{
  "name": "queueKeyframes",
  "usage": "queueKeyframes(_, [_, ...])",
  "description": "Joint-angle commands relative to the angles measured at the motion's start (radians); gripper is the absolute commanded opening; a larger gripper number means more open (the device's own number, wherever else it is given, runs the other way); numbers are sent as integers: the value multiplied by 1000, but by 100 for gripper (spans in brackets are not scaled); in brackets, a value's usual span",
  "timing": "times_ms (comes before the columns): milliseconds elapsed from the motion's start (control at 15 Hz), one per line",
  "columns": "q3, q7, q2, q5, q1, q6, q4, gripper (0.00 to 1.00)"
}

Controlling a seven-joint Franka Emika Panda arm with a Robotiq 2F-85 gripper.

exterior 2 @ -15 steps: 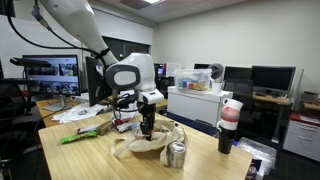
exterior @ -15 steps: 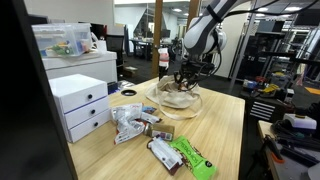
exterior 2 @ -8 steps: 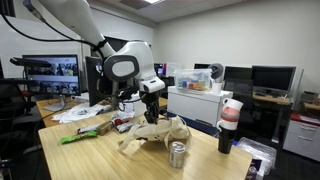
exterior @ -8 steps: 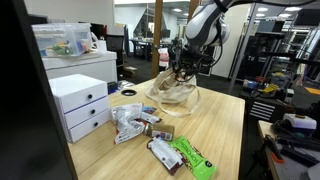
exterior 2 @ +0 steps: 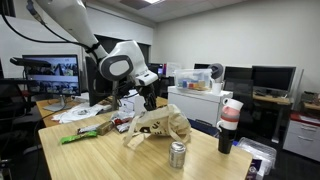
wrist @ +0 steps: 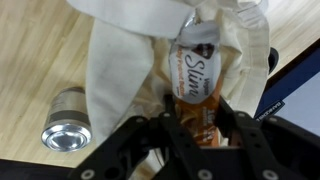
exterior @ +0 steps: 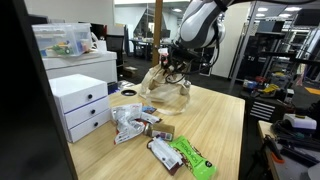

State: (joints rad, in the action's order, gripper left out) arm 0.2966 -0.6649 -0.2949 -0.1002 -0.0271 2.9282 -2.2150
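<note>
In the wrist view my gripper point(wrist: 198, 122) is shut on an orange and white snack packet point(wrist: 196, 70), one black finger point(wrist: 165, 128) on each side of it. A cream cloth bag point(wrist: 120, 70) hangs round the packet and comes up with it. In both exterior views the gripper point(exterior: 172, 68) point(exterior 2: 150, 100) holds the bag point(exterior: 165, 92) point(exterior 2: 158, 126) raised and tilted over the wooden table point(exterior: 215, 125), with the bag's lower edge still near the tabletop. A silver can point(wrist: 66, 122) point(exterior 2: 176, 153) stands on the table beside the bag.
A white drawer unit point(exterior: 80, 103) stands at the table's edge. Silver snack packets point(exterior: 130, 122) and a green packet point(exterior: 190, 155) lie toward the front. A red and white cup point(exterior 2: 231, 115) stands beyond the can. A clear storage box point(exterior: 60, 40) and monitors point(exterior 2: 50, 75) are behind.
The gripper has risen and shifted sideways, pulling the cloth bag up from its flat heap on the table. Its grip has stayed the same.
</note>
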Motion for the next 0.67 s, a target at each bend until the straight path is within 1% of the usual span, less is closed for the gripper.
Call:
queueKeyframes(0, [132,-127,-40,184,150,93,-22,17])
queueKeyframes(67, [179,-160,-58,237,200,107,-17,17])
queueKeyframes(133, [240,-202,-84,293,266,131,-12,17])
queueKeyframes(267, [343,-253,-128,363,377,166,-5,17])
queueKeyframes(333, [413,-280,-162,393,451,192,1,17])
queueKeyframes(467, [485,-296,-197,401,540,207,0,17])
queueKeyframes(600, [504,-281,-198,384,590,203,-13,17])
